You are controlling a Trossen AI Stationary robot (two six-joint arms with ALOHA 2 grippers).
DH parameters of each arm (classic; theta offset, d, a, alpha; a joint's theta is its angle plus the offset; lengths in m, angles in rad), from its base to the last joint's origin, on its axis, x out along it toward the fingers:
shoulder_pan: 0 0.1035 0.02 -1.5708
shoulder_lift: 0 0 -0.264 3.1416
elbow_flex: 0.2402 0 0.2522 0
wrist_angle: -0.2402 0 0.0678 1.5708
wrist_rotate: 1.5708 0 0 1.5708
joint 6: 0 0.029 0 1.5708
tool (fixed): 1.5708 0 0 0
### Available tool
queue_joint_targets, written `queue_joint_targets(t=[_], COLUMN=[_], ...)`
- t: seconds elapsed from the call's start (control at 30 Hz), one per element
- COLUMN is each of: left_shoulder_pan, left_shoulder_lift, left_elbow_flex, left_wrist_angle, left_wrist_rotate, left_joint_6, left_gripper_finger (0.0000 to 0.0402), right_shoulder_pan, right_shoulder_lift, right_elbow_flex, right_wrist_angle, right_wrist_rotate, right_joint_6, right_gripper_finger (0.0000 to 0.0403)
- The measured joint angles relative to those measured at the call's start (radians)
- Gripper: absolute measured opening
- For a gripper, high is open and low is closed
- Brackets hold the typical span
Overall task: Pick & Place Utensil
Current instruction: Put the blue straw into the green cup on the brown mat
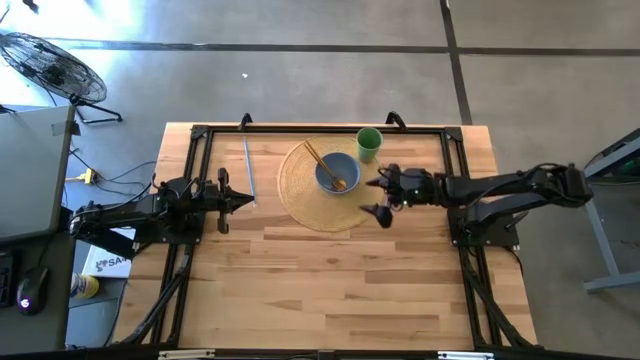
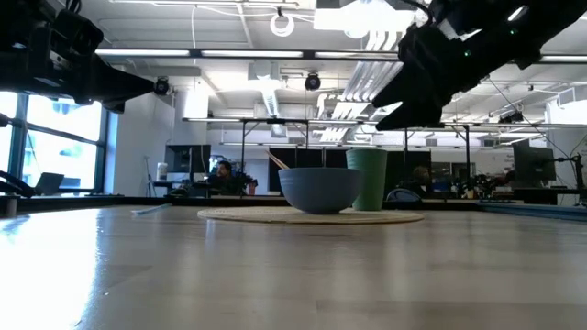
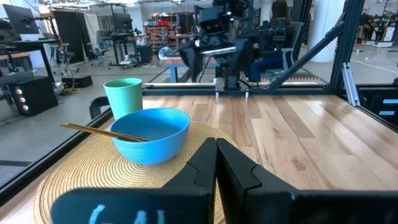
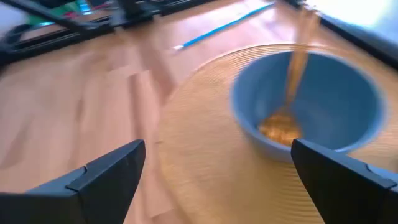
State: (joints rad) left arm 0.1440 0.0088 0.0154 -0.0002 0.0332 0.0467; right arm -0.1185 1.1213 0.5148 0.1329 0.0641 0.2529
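Spoon (image 1: 331,172) lies placed in bowl (image 1: 337,171); right gripper (image 1: 378,197) hovers near it, fingers apart, left gripper (image 1: 244,202) fingers together.

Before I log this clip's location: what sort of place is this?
Probably an open-plan robotics lab or workshop: exposed ceiling ducts and strip lights, rows of desks with monitors behind the pale wooden table, and a bare concrete floor around it.

The right hand (image 4: 217,177) hangs with its two dark fingers (image 4: 102,171) spread wide above a round woven mat (image 4: 205,155). A blue bowl (image 4: 311,102) on the mat holds a wooden utensil (image 4: 292,87). Beyond, a thin blue stick (image 4: 217,28) lies on the wooden surface (image 4: 81,106).
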Motion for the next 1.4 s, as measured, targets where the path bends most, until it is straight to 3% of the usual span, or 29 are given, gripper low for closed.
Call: queue_joint_targets(t=[0.17, 0.43, 0.7, 1.4], left_shoulder_pan=[0.0, 0.0, 0.0, 0.0], left_shoulder_lift=[0.0, 0.0, 0.0, 0.035], left_elbow_flex=[0.0, 0.0, 0.0, 0.0], left_wrist_angle=[0.0, 0.041, 0.057, 0.019], left_wrist_rotate=[0.0, 0.001, 0.001, -0.17], left_joint_6=[0.0, -0.005, -0.16, -0.348], left_gripper_finger=[0.0001, 0.0001, 0.0001, 0.0011], right_shoulder_pan=[0.039, 0.054, 0.054, 0.054], right_shoulder_lift=[0.0, 0.0, 0.0, 0.001], right_elbow_flex=[0.0, 0.0, 0.0, 0.0], right_wrist_angle=[0.002, 0.003, 0.003, 0.003], right_wrist_rotate=[-0.058, -0.06, -0.06, -0.06], right_joint_6=[0.002, 0.036, 0.035, 0.035], right_gripper_finger=[0.0397, 0.0397, 0.0397, 0.0397])
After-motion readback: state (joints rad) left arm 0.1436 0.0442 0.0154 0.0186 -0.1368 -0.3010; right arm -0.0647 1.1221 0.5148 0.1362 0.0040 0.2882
